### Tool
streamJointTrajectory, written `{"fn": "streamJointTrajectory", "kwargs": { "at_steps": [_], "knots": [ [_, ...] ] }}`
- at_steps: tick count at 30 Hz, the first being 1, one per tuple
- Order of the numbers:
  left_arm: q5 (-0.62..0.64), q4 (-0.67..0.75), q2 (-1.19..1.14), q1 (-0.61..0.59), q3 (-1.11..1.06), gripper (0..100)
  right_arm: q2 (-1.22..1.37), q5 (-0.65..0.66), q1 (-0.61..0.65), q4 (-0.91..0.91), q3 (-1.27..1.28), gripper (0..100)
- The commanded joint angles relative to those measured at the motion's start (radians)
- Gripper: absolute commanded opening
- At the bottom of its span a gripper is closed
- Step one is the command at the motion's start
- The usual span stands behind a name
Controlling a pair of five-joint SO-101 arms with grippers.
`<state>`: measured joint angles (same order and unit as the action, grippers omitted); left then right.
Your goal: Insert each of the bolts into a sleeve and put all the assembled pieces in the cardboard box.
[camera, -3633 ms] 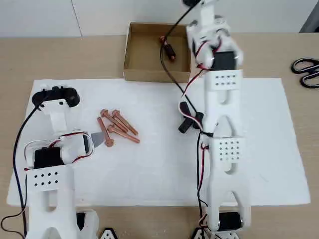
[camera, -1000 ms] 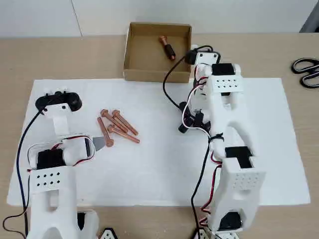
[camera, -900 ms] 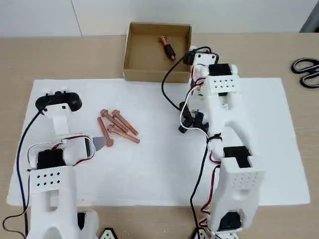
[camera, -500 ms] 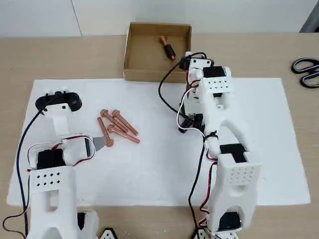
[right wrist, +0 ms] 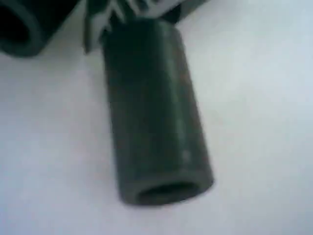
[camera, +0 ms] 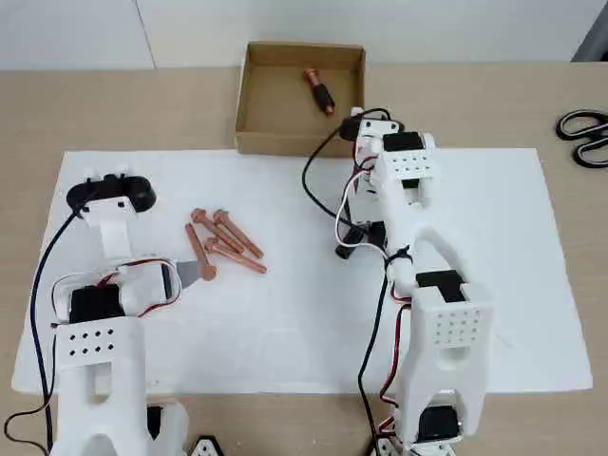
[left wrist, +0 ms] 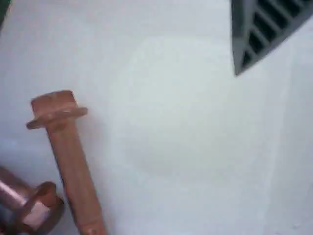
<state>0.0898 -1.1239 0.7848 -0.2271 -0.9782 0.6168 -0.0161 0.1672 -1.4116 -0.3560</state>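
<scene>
Step in hand, as I read it: right arm picks a sleeve. One assembled piece (camera: 319, 88) lies in the cardboard box (camera: 249, 95); the rest is not yet done.

- Right gripper (right wrist: 124, 17) sits at the far end of a black sleeve (right wrist: 156, 117) lying flat on the white mat (camera: 285, 323), bore facing the wrist camera. Can't tell if it is spread or closed on it.
- A second sleeve (right wrist: 19, 22) lies just beside, near the same end. Risk of nudging it or catching both.
- Left gripper (camera: 193, 271) is spread and holds nothing. It sits low at the edge of the heap of copper bolts (camera: 226, 243). One flanged bolt (left wrist: 66, 156) lies just beside it on the mat, another touching that bolt's tip.

To do it well:
- Clamp the sleeve across its round body, back from the open end, so the bore is clear for the shank.
- It will probably roll, so come down square and centred.
- Lift clear of the neighbour before turning.
- Left should take its bolt near the head, shank free, and pull it out of the heap first.
</scene>
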Motion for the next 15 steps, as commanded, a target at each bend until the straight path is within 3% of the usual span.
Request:
{"fn": "streamJointTrajectory", "kwargs": {
  "at_steps": [1, 8, 15],
  "knots": [
    [-0.002, 0.023, 0.005, -0.006, 0.004, 30, 0.002, -0.008, 0.008, 0.01, 0.0, 18.4],
    [-0.002, 0.023, 0.005, -0.006, 0.004, 30, -0.005, -0.006, 0.005, 0.03, -0.002, 2.9],
    [-0.002, 0.023, 0.005, -0.006, 0.004, 30, -0.007, -0.002, -0.018, -0.028, -0.141, 2.1]
  ]
}}
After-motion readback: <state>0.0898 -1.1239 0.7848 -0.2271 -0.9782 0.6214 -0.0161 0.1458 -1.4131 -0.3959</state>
